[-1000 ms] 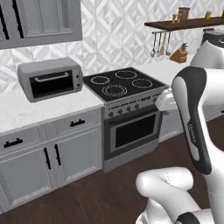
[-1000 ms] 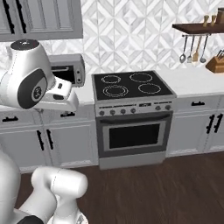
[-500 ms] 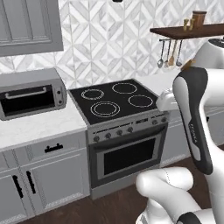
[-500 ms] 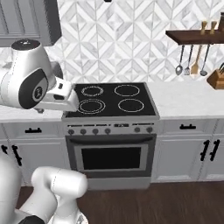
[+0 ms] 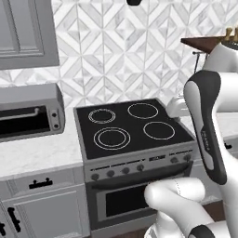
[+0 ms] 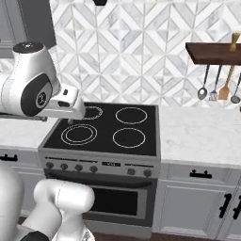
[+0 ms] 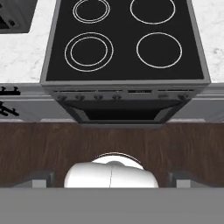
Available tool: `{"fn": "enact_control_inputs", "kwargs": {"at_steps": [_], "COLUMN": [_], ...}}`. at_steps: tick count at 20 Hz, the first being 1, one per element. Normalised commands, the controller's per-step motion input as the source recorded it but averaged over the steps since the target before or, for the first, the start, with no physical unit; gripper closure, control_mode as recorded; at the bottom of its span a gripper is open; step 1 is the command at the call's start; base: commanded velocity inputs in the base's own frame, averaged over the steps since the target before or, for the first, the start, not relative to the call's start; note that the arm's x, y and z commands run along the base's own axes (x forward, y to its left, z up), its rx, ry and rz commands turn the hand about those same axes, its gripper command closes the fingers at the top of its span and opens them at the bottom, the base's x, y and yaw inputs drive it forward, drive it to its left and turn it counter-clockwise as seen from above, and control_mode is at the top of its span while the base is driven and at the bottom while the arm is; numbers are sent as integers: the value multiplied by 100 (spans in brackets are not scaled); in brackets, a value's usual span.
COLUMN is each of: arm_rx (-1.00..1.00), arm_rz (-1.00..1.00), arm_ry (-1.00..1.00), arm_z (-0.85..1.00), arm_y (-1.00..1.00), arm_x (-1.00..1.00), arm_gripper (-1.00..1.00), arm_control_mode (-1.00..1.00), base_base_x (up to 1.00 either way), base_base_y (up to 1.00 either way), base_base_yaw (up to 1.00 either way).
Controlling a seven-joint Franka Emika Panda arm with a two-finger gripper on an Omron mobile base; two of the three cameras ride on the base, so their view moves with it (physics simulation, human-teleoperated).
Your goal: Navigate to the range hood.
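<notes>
Stove [image 5: 132, 128] with four ring burners sits centred ahead of the base, its black cooktop [image 6: 110, 129] flanked by marble counter [image 6: 202, 136] on both sides. Range hood [image 5: 134, 2]: only a dark lower edge is visible at the 12 o'clock edge of both base views, directly above the cooktop [image 6: 100, 2]. Toaster oven [image 5: 28, 116] stands on the counter at 9 o'clock from the stove. A wooden shelf [image 6: 214, 52] with hanging utensils [image 6: 217, 87] is mounted at 2 o'clock. Gripper [image 7: 109, 179] looks down over the stove front and dark wood floor [image 7: 39, 144]; its fingertips [image 7: 37, 178] stand spread wide apart, holding nothing. Oven door [image 7: 120, 113] is closed.
</notes>
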Motion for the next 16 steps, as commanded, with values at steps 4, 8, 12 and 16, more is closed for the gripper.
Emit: {"fn": "enact_control_inputs", "kwargs": {"at_steps": [4,8,12,16], "arm_rx": [0,0,0,0], "arm_rz": [0,0,0,0], "arm_ry": [0,0,0,0], "arm_z": [0,0,0,0], "arm_y": [0,0,0,0], "arm_x": [0,0,0,0], "arm_gripper": [-100,-100,-100,-100], "arm_control_mode": [100,100,100,100], "base_base_x": [83,87,81,50], "base_base_y": [-38,-5,-4,-3], "base_base_yaw": [25,11,7,5]}}
